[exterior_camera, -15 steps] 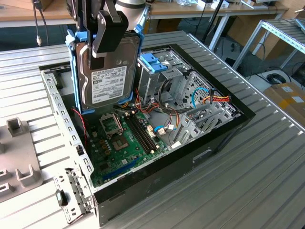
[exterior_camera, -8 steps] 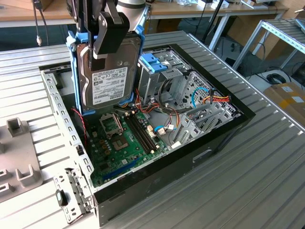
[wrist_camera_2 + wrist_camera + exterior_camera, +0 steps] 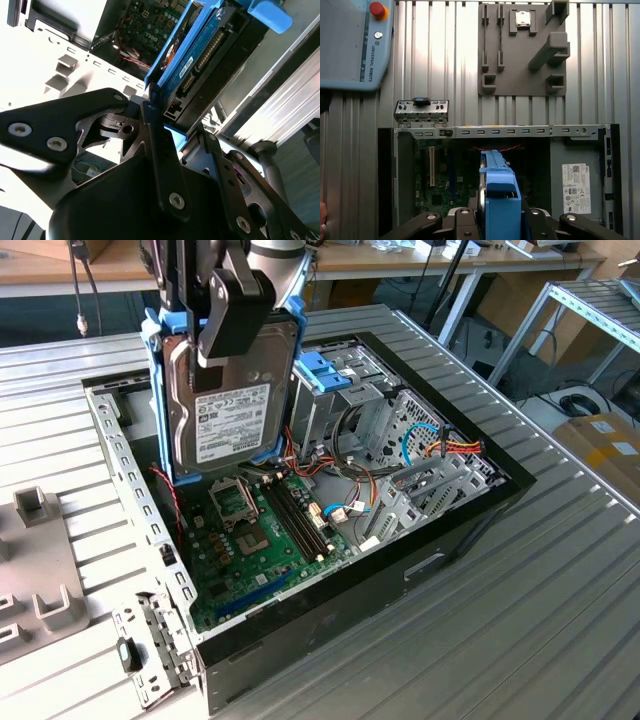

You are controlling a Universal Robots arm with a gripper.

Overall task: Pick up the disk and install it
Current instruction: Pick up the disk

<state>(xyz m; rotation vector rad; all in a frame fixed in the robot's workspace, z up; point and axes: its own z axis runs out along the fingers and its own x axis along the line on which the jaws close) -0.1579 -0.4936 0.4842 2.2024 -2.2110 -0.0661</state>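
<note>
While the black gripper (image 3: 228,335) clamps shut across its two flat faces near the top edge, the flat rectangular silver-grey metal disk (image 3: 232,415) hangs upright. Its white label is turned toward the exterior camera and a light blue plastic frame runs round its edges. The first wrist view looks along the frame's narrow edge (image 3: 500,200). In the second wrist view the gripper (image 3: 182,137) has a finger on each side of the disk (image 3: 197,60).

In the exterior view the disk is over the 10 o'clock part of the open black computer case (image 3: 440,540). The green motherboard (image 3: 260,540) lies at the disk's 6 o'clock; the gap cannot be told. The metal drive cage (image 3: 335,415) with its blue handle (image 3: 322,373) stands just beside at 3 o'clock. A perforated metal rail (image 3: 130,480) runs at 8 o'clock, apart. The ribbed metal table (image 3: 540,620) surrounds the case.
</note>
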